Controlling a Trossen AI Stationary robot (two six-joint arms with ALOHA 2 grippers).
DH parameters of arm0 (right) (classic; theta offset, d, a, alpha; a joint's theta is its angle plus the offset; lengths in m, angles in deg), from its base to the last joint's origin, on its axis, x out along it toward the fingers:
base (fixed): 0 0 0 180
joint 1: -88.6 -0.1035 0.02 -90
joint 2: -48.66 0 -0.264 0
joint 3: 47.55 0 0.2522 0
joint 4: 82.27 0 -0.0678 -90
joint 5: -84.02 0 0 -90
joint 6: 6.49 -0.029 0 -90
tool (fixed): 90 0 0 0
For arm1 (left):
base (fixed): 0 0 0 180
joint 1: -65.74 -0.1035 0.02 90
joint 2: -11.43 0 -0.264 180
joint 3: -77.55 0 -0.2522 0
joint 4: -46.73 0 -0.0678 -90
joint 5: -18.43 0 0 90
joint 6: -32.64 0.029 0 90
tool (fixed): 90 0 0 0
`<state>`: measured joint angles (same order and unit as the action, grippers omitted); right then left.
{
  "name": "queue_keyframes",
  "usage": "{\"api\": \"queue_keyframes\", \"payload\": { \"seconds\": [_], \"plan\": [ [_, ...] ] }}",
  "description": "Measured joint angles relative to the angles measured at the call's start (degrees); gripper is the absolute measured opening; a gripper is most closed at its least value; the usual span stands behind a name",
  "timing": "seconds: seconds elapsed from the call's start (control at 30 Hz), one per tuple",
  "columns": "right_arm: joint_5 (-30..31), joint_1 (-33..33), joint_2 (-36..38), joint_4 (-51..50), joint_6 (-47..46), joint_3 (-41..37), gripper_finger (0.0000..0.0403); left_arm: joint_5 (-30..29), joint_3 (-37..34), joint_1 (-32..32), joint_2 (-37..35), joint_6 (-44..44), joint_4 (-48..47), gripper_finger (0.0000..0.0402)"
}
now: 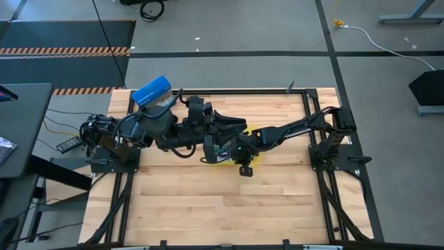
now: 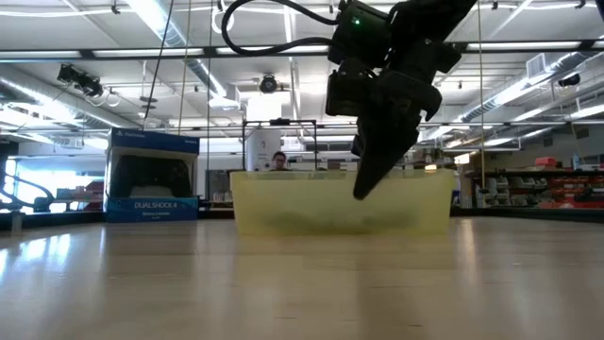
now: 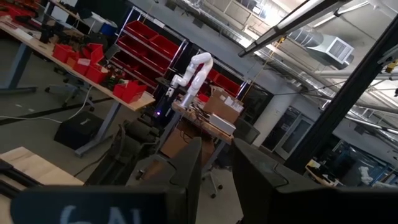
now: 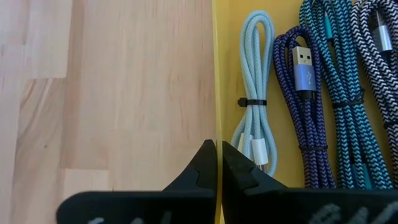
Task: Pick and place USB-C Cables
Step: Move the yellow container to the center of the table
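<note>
- The right end effector (image 4: 217,163) hangs over the near edge of the yellow tray (image 4: 225,74), its two dark fingers (image 4: 198,174) pressed together with the tray's thin wall between them; in the low view it points down in front of the tray wall (image 2: 283,203).
- In the right wrist view the pale blue cable (image 4: 255,93) lies inside the tray, just beside that edge, bound by a dark tie at its middle.
- Next to it lies the purple cable (image 4: 305,118), its blue-and-silver plug showing, then the teal cable (image 4: 339,81) and a grey cable (image 4: 382,56).
- From above, the tray sits near the desk (image 1: 229,208) centre, mostly covered by the arms.
- The left end effector (image 3: 214,168) is raised at about 9 o'clock of the tray, aimed into the room, fingers narrowly apart and empty.
- A blue box (image 1: 151,90) stands at the desk's 11 o'clock corner.
</note>
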<state>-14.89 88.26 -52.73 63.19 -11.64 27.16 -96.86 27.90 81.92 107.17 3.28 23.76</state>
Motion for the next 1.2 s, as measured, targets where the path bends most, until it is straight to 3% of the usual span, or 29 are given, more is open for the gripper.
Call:
{"api": "queue_keyframes", "payload": {
  "seconds": [0.63, 1.2],
  "plan": [
    [0.11, 0.0, 0.0, 0.61, -0.31, 0.0, 0.0004, -0.17, 0.0, 0.0, 0.0, -0.02, 0.0, 0.0093],
    [-2.78, -0.62, 0.63, 0.29, -5.2, 0.0, 0.0097, -0.16, 0.0, 0.0, 0.0, 0.05, -0.1, 0.0093]
  ]
}}
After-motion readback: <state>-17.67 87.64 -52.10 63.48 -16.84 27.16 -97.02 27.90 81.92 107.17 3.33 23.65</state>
